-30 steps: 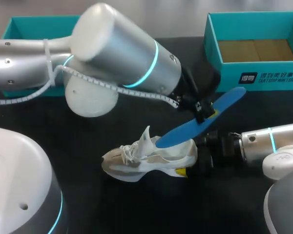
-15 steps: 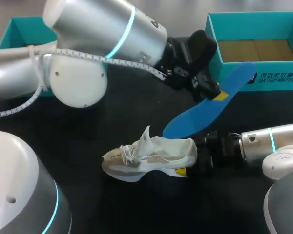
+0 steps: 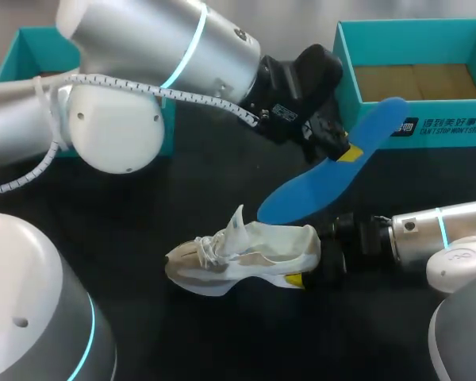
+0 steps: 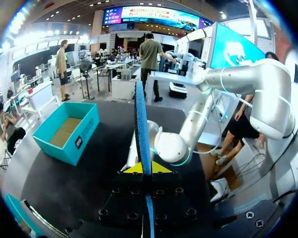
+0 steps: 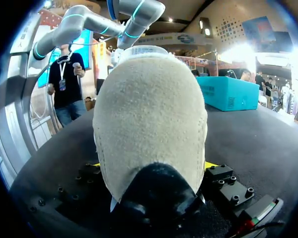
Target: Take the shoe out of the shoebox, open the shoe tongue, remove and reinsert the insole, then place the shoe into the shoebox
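Head view: my left gripper (image 3: 343, 152), closed on the blue insole (image 3: 325, 186), has lifted it clear of the shoe (image 3: 242, 258) toward the shoebox (image 3: 428, 127) at the bench's (image 3: 182, 333) far right corner. My right gripper (image 3: 311, 266) appears clamped on the shoe's back end, mid-bench. Removal looks done; I'm carrying the insole up and away from the shoe.

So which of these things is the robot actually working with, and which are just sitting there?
Part of the job:
- the shoe, held at its heel by the right pincer
- the blue insole, held up above the shoe by the left pincer
- the open shoebox

Just lying about:
- the second teal box at the back, partly hidden by the left arm
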`<state>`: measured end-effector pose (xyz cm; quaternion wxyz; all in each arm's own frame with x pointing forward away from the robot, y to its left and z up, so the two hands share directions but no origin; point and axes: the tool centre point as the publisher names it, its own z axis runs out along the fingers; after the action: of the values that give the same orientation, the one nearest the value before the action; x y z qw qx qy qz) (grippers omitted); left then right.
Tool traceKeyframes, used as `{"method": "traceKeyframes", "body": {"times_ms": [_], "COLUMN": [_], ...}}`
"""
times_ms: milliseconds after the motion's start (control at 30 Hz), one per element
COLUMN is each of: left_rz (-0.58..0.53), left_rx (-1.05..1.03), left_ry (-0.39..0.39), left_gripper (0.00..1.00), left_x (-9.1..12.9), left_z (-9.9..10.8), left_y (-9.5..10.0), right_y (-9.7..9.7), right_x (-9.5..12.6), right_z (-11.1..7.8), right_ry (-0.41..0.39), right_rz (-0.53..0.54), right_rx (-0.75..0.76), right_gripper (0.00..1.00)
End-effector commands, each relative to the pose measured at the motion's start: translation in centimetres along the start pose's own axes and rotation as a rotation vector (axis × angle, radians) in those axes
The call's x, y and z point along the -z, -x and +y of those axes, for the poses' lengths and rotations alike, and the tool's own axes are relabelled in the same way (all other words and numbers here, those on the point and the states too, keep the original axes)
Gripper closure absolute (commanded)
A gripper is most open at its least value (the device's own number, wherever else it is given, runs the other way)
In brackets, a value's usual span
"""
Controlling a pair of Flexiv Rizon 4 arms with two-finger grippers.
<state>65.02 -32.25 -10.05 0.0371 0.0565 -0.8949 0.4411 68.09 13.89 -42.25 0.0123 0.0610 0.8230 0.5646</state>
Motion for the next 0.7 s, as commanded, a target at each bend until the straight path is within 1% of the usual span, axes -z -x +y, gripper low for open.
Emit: {"method": "traceKeyframes", "body": {"times_ms": [33, 67, 133, 233, 300, 367, 433, 500, 533, 567, 700], "left_rz": [-0.005, -0.016, -0.003, 0.017, 0.038, 0.024, 0.019, 0.036, 0.097, 0.189, 0.189], "left_rx": [0.012, 0.022, 0.060, 0.089, 0.115, 0.107, 0.118, 0.150, 0.168, 0.246, 0.246], "left_ry": [-0.022, -0.041, -0.101, -0.177, -0.241, -0.286, -0.337, -0.388, -0.424, -0.468, -0.468], "left_gripper": [1.00, 1.00, 1.00, 1.00, 1.00, 1.00, 1.00, 1.00, 1.00, 1.00, 1.00], "left_x": [0.4, 0.7, 2.1, 4.4, 6.1, 7.7, 9.2, 10.7, 11.6, 13.0, 13.0], "left_z": [-0.4, -0.7, -1.5, -2.9, -3.8, -4.5, -5.1, -5.4, -5.6, -5.9, -5.9], "left_y": [0.1, 0.1, 0.3, 0.9, 1.3, 1.4, 1.5, 1.9, 2.1, 2.5, 2.5], "right_y": [-0.1, -0.1, -0.1, -0.1, -0.1, -0.1, -0.1, -0.1, -0.1, -0.1, -0.1], "right_x": [-0.1, -0.1, -0.1, -0.1, -0.1, -0.1, -0.1, -0.1, -0.1, -0.1, -0.1], "right_z": [0.1, 0.1, 0.1, 0.1, 0.1, 0.1, 0.1, 0.1, 0.1, 0.1, 0.1], "right_ry": [-0.006, -0.006, -0.006, -0.006, -0.006, -0.006, -0.006, -0.006, -0.006, -0.006, -0.006], "right_rz": [0.000, 0.000, 0.000, 0.000, 0.000, 0.000, 0.000, 0.000, 0.000, 0.000, 0.000], "right_rx": [-0.002, -0.002, -0.002, -0.002, -0.002, -0.002, -0.002, -0.002, -0.002, -0.002, -0.002], "right_gripper": [1.00, 1.00, 1.00, 1.00, 1.00, 1.00, 1.00, 1.00, 1.00, 1.00, 1.00]}}
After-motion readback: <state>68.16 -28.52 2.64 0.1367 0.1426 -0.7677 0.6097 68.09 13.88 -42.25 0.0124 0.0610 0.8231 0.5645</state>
